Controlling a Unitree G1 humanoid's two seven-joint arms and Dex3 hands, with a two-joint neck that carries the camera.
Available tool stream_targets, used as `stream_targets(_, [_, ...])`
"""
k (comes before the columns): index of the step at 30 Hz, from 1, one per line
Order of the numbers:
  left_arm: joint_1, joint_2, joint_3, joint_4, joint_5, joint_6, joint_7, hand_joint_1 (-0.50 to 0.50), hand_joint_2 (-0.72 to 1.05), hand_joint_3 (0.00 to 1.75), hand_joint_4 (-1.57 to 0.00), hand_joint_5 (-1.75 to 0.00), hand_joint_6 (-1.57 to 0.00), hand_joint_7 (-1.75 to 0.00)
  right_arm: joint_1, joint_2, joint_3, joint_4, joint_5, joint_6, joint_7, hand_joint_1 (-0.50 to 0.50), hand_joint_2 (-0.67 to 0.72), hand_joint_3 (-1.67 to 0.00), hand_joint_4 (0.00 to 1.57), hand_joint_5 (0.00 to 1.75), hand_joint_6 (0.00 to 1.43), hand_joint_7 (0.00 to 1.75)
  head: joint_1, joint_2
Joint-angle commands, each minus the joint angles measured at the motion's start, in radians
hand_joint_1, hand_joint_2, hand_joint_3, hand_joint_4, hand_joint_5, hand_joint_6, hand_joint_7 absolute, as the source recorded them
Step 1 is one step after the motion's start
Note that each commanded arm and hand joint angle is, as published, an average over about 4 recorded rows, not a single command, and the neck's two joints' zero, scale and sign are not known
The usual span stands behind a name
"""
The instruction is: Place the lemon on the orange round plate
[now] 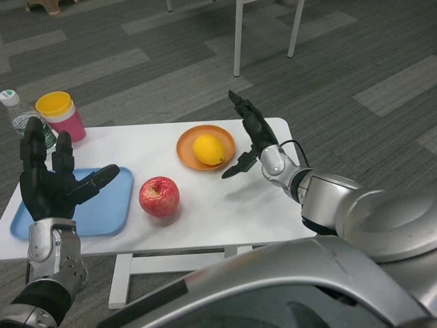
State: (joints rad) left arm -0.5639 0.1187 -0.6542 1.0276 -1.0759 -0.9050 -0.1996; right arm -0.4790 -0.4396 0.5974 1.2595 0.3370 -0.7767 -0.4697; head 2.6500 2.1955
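Both hands' fingers [256, 126] spread, empty; lemon [209, 149] on plate [186, 146].

forearms: silver metal | left hand [49, 183]: black | right hand [251, 137]: black, black cable at wrist

The lemon [209, 149] is sitting on the orange round plate [186, 146] on the white table [225, 205]. The right hand [249, 133] is hovering just beside the plate, fingers spread, holding nothing. The left hand [48, 181] is hanging open over the blue tray [109, 208], near a red apple [159, 196].
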Motion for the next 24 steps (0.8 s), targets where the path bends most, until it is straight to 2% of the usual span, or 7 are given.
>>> stream_targets(1, [0.005, 0.002, 0.012, 0.004, 0.001, -0.002, 0.003, 0.50, 0.25, 0.09, 0.00, -0.31, 0.00, -0.14, 0.069, -0.016, -0.102, -0.061, 0.003, -0.060, 0.020, -0.29, 0.22, -0.32, 0.00, 0.00, 0.00, 0.00, 0.007, 0.006])
stream_targets(6, [0.012, 0.002, 0.018, -0.002, 0.002, -0.002, 0.003, 0.50, 0.25, 0.09, 0.00, -0.31, 0.00, -0.14, 0.152, -0.020, -0.225, -0.145, 0.008, -0.124, 0.059, -0.29, 0.22, -0.32, 0.00, 0.00, 0.00, 0.00, 0.003, 0.017])
stream_targets(14, [0.013, 0.005, 0.024, -0.004, 0.002, -0.003, 0.003, 0.50, 0.25, 0.09, 0.00, -0.31, 0.00, -0.14, 0.242, -0.030, -0.334, -0.246, 0.037, -0.248, 0.103, -0.29, 0.22, -0.32, 0.00, 0.00, 0.00, 0.00, -0.015, 0.033])
stream_targets(18, [0.013, 0.008, 0.025, -0.004, 0.002, -0.003, 0.003, 0.50, 0.25, 0.09, 0.00, -0.31, 0.00, -0.14, 0.290, -0.030, -0.386, -0.306, 0.041, -0.265, 0.120, -0.29, 0.22, -0.32, 0.00, 0.00, 0.00, 0.00, -0.012, 0.033])
stream_targets(20, [0.013, 0.009, 0.025, -0.004, 0.002, -0.003, 0.003, 0.50, 0.25, 0.09, 0.00, -0.31, 0.00, -0.14, 0.313, -0.030, -0.396, -0.338, 0.048, -0.271, 0.130, -0.27, 0.22, -0.32, 0.00, 0.00, 0.00, 0.00, -0.007, 0.035])
stream_targets(24, [0.013, 0.009, 0.031, -0.008, 0.004, -0.004, 0.003, 0.50, 0.25, 0.09, 0.00, -0.31, 0.00, -0.14, 0.352, -0.027, -0.408, -0.395, 0.066, -0.297, 0.134, -0.29, 0.19, -0.32, 0.00, 0.00, 0.00, 0.00, -0.005, 0.036])
